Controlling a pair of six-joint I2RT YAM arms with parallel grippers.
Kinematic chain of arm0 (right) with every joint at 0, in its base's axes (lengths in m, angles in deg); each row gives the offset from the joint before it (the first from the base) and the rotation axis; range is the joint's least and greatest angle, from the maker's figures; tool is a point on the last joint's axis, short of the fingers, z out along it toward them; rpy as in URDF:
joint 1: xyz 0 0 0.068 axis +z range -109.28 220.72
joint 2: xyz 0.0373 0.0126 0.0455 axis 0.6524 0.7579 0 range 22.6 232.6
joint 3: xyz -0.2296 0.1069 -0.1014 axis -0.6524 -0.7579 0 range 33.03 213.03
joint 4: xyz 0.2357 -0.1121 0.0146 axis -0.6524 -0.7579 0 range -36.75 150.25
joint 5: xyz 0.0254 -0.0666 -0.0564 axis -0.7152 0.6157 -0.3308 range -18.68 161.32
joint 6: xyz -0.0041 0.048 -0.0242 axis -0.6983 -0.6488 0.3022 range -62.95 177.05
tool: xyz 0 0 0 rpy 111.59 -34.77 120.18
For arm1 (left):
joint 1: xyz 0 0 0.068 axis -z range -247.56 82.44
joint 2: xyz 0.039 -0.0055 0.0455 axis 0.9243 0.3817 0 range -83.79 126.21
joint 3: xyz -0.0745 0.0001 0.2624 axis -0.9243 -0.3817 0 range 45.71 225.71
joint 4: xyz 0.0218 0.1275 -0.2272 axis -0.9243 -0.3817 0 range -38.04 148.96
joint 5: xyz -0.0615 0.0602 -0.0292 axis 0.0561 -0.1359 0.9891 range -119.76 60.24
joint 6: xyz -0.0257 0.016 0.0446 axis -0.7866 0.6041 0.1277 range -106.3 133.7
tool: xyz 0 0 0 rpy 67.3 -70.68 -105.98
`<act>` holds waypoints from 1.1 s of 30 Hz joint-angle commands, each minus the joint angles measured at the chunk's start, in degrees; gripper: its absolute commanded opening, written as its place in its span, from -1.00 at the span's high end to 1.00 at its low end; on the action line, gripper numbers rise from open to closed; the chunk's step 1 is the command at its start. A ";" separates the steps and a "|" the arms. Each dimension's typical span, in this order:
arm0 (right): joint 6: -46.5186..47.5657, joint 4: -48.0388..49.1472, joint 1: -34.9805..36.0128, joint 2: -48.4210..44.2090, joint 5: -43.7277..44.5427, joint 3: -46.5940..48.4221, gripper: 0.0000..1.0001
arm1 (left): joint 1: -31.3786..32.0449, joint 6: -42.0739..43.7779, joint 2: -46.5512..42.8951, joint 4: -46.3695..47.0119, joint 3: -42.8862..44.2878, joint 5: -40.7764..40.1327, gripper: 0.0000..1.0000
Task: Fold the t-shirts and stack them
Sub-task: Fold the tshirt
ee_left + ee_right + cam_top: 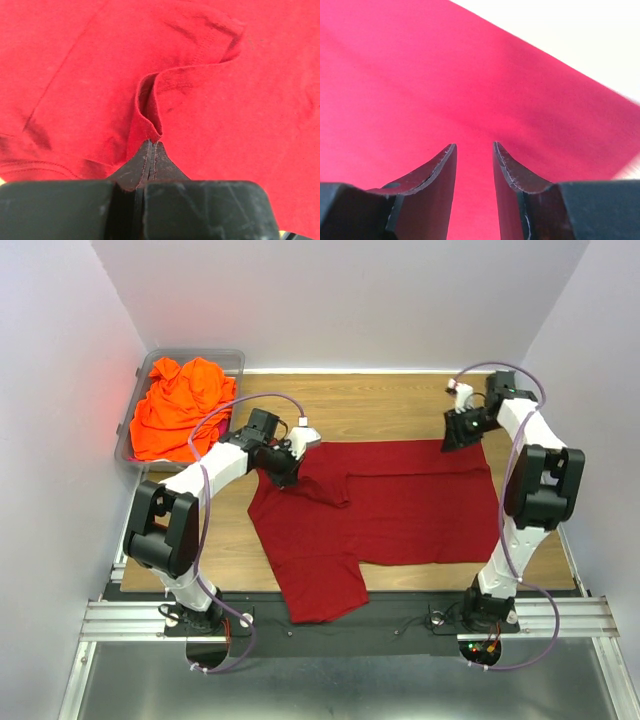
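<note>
A dark crimson t-shirt (400, 505) lies spread on the wooden table, one sleeve hanging over the near edge. My left gripper (285, 470) is at its far left corner. In the left wrist view it is shut (151, 144) on a raised fold of the crimson cloth (150, 107). My right gripper (458, 435) is at the shirt's far right corner. Its jaws (474, 146) stand open just above the flat crimson cloth (445, 90) and hold nothing. A bright orange t-shirt (180, 405) lies crumpled in the bin. I cannot make out any magenta fabric.
The clear grey plastic bin (232, 358) stands at the far left corner of the table. Bare wood (380, 405) shows beyond the shirt and at its near left (230, 550). White walls enclose the table on three sides.
</note>
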 commanded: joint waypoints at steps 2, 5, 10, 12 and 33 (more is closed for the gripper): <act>-4.46 -1.38 9.77 -7.67 -11.63 -3.29 0.18 | 0.24 1.05 -3.95 -1.60 -2.29 4.49 1.00; -8.07 -0.51 14.60 -6.09 -13.92 -4.88 0.19 | 0.24 0.87 -5.35 -1.52 -4.14 4.67 1.00; -16.41 4.06 22.50 -3.02 -16.38 -8.21 0.18 | 0.24 0.08 -7.20 -0.64 -6.08 3.88 1.00; -18.71 6.87 24.88 -2.22 -16.47 -9.01 0.14 | 0.15 -0.18 -7.55 -0.55 -6.43 3.62 1.00; -30.85 14.53 34.30 5.78 -17.79 -9.01 -0.01 | -0.90 -0.27 -7.56 -0.11 -6.26 4.58 1.00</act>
